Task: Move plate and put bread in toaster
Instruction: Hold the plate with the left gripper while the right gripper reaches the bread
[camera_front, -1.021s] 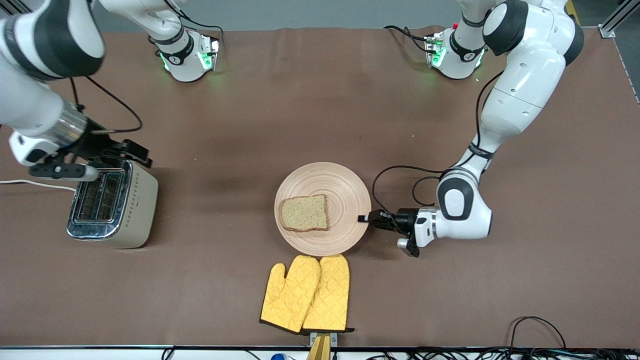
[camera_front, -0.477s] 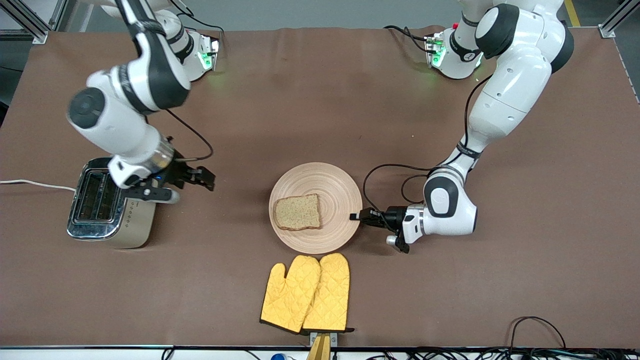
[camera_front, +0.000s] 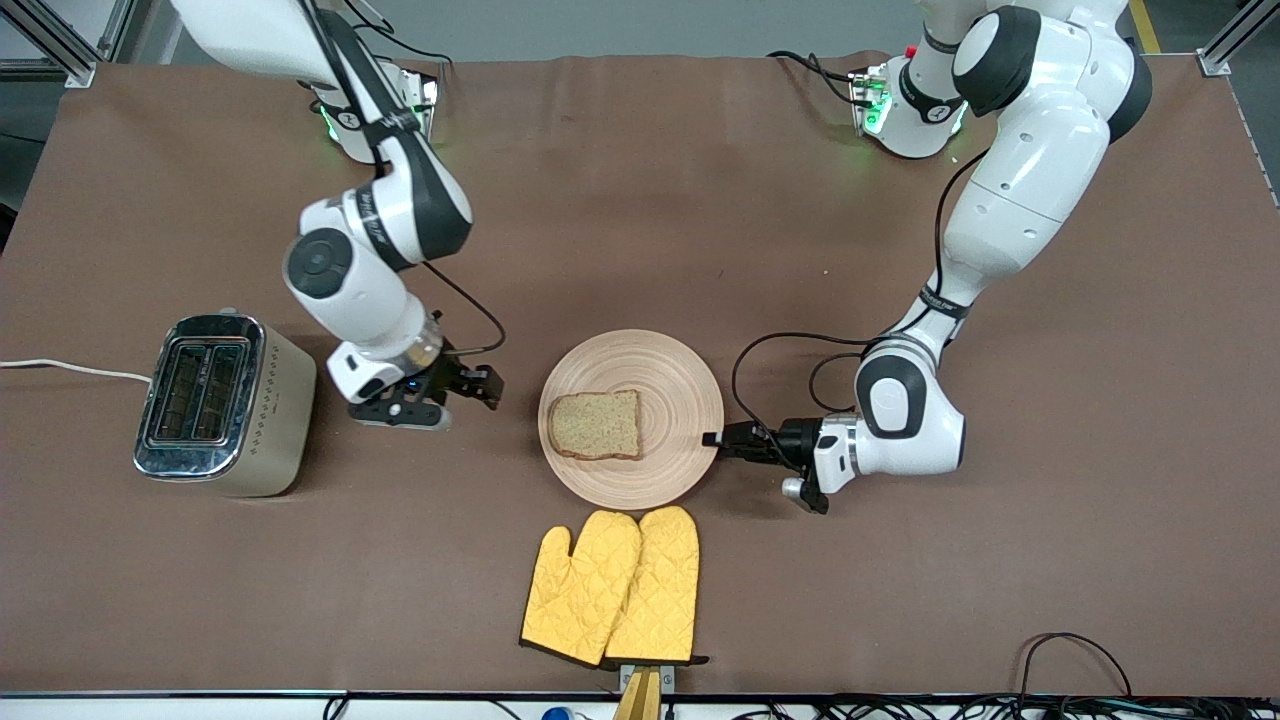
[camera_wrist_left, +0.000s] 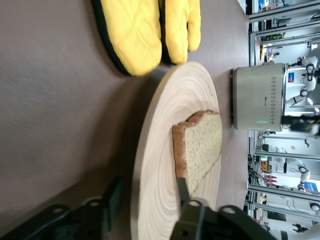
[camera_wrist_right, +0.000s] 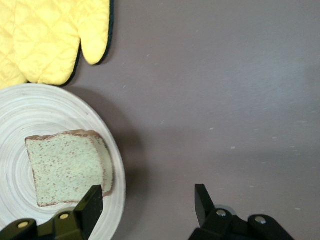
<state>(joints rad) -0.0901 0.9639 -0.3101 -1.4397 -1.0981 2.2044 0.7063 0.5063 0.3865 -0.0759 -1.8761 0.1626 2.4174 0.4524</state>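
Observation:
The pale wooden plate (camera_front: 680, 395) lies mid-table with the brown bread slice (camera_front: 597, 425) flat on it. My left gripper (camera_front: 712, 438) is at the plate's rim toward the left arm's end. In the left wrist view (camera_wrist_left: 146, 190) its jaws are open and straddle the rim: one finger lies over the plate (camera_wrist_left: 165, 125) close to the bread (camera_wrist_left: 200, 147), and the other sits below the rim with a gap. My right gripper (camera_front: 470, 385) is open and empty, well above the table between the toaster (camera_front: 222, 403) and the plate. In the right wrist view (camera_wrist_right: 147, 202) it sits beside the plate's rim (camera_wrist_right: 117, 175), near the bread (camera_wrist_right: 65, 167).
Two yellow oven mitts (camera_front: 615, 585) lie just nearer the front camera than the plate, almost touching its rim. The toaster's white cord (camera_front: 60, 368) runs off the right arm's end of the table. Brown cloth covers the whole table.
My right arm has swung from over the toaster down toward the table beside the plate. The plate slid a little toward the right arm's end with the left gripper, which has since backed off slightly.

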